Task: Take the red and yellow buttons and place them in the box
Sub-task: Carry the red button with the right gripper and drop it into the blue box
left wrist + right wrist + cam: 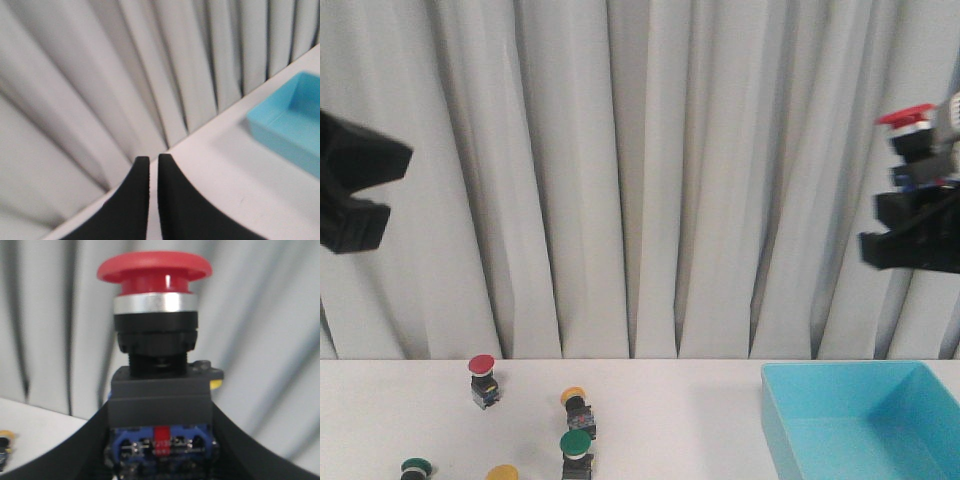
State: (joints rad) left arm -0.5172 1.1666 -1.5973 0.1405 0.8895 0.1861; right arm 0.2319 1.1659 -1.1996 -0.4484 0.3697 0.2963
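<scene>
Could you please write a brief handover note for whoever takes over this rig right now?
Right gripper: raised above the box, jaws shut on a red button.
Left gripper: raised at the left, jaws nearly closed, holding nothing.
Box: no buttons on the part of its floor in view.
On the table: another red button, two yellow buttons, two green ones.
Left: drop the held button in, then those three.

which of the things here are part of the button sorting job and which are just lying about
Part of the job:
- red button held in the right gripper
- red button on the table
- yellow button
- second yellow button at the table's near edge
- blue box

Just lying about:
- green button
- second green button
</scene>
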